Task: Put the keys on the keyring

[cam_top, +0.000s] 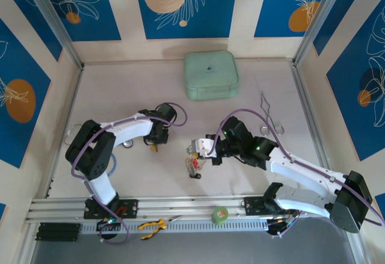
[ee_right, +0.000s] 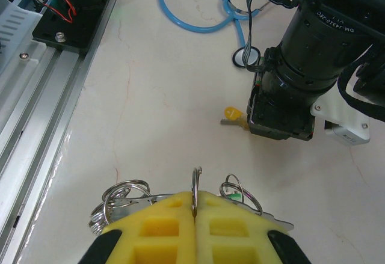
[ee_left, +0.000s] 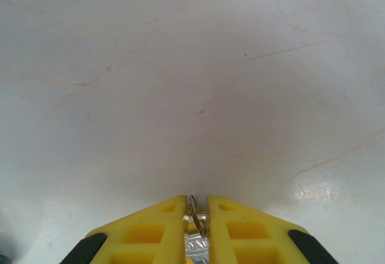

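Above the table point(cam_top: 120, 89), the right gripper point(ee_right: 195, 196) was clamped on an upright thin ring point(ee_right: 194, 186), the keys point(ee_right: 120, 198) bunched at its 9 and 3 o'clock. In the top view the left gripper point(cam_top: 153, 147), at their 10 o'clock, was about to pinch a small ringed key point(ee_left: 195, 243).

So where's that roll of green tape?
In the overhead view, the roll of green tape sits on the metal rail at the table's near edge, between the yellow pliers and the right arm's base.
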`<state>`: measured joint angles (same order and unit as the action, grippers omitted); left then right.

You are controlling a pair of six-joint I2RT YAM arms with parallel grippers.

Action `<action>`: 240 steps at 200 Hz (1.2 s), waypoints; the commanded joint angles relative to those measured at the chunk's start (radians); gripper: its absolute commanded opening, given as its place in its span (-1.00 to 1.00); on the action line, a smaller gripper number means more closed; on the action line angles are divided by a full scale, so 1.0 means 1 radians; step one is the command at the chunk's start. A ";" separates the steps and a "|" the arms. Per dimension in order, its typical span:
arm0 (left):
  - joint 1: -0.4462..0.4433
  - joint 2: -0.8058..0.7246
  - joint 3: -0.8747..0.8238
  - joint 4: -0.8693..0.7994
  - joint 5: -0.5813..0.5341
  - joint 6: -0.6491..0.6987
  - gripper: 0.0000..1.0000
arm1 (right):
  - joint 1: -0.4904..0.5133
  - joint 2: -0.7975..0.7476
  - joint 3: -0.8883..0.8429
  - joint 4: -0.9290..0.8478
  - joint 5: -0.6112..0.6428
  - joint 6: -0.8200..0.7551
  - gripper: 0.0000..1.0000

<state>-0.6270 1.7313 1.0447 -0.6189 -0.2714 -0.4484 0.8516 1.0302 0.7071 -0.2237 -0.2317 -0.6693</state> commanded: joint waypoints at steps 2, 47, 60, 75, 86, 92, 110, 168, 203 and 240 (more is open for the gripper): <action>-0.011 0.003 -0.002 -0.030 -0.015 -0.020 -0.68 | 0.002 -0.018 0.034 -0.009 -0.002 -0.010 -1.00; -0.012 0.007 -0.007 -0.030 -0.009 -0.023 -0.70 | 0.003 -0.021 0.035 -0.010 0.000 -0.012 -1.00; -0.013 0.009 -0.008 -0.028 -0.009 -0.026 -0.71 | 0.002 -0.021 0.035 -0.010 0.000 -0.010 -1.00; -0.012 0.007 -0.008 -0.027 -0.007 -0.027 -0.74 | 0.002 -0.021 0.035 -0.011 0.000 -0.010 -1.00; -0.011 0.007 -0.008 -0.025 -0.007 -0.027 -0.77 | 0.002 -0.021 0.035 -0.012 0.000 -0.009 -1.00; -0.011 0.005 -0.009 -0.025 -0.008 -0.027 -0.79 | 0.002 -0.021 0.035 -0.011 0.000 -0.010 -1.00; -0.011 0.002 -0.006 -0.027 -0.008 -0.026 -0.91 | 0.002 -0.020 0.035 -0.012 0.002 -0.010 -1.00; -0.011 -0.107 -0.001 0.001 0.002 0.017 -1.00 | 0.002 -0.020 0.029 -0.009 -0.001 -0.005 -1.00; -0.012 -0.281 -0.056 0.129 0.122 0.172 -1.00 | -0.003 -0.022 0.018 0.014 -0.025 0.017 -1.00; -0.011 -0.509 -0.193 0.353 0.291 0.384 -1.00 | -0.020 -0.021 0.011 0.043 -0.065 0.042 -1.00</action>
<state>-0.6304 1.3472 0.9394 -0.4377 -0.1333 -0.2466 0.8436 1.0302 0.7113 -0.2245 -0.2390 -0.6533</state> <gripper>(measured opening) 0.059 0.048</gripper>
